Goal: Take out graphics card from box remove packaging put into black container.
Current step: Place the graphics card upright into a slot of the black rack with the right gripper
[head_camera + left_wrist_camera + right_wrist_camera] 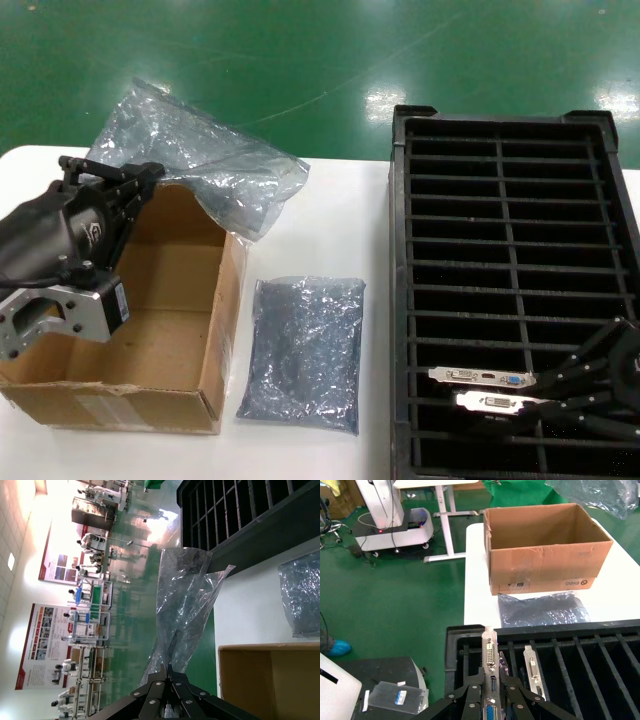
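Note:
My left gripper (143, 176) is shut on the edge of a crinkly translucent packaging bag (205, 165) and holds it up over the far rim of the brown box (150, 330). The bag also shows in the left wrist view (185, 600), hanging from the gripper (168, 668). My right gripper (548, 381) is shut on the silver bracket of a graphics card (480, 377) standing in a near slot of the black container (500, 130). The right wrist view shows the gripper (491, 674) on that bracket (490, 652). A second card (497, 403) stands in the neighbouring slot.
Another grey-blue bag (305, 352) lies flat on the white table between the box and the container; I cannot tell what it holds. The box floor that shows is bare. Green floor lies beyond the table's far edge.

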`<state>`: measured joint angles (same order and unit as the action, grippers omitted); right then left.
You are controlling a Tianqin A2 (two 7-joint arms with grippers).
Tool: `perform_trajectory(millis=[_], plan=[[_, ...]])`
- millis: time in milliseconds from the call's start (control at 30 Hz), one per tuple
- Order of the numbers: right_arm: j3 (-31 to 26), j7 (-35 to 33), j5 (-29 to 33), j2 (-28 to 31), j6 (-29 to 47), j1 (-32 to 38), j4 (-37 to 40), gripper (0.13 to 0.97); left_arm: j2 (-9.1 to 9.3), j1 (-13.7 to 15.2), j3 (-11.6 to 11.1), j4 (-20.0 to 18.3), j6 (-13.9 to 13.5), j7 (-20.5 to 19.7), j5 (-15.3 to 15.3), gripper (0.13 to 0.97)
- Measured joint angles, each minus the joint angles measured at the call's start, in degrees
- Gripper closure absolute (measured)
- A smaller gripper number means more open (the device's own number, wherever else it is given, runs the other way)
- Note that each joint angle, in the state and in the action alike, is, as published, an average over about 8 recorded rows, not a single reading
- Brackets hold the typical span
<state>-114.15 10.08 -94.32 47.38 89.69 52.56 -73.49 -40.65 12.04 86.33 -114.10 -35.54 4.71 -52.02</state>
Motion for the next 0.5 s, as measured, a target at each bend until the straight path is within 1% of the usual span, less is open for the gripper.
perform_trajectory(millis=[500], plan=[[-2.03, -3.37, 2.85, -5.19, -0.06, 2.72, 7.21, 0.91, 0.01, 0.0, -0.01, 0.0, -0.01, 0.0, 0.0, 0.959]])
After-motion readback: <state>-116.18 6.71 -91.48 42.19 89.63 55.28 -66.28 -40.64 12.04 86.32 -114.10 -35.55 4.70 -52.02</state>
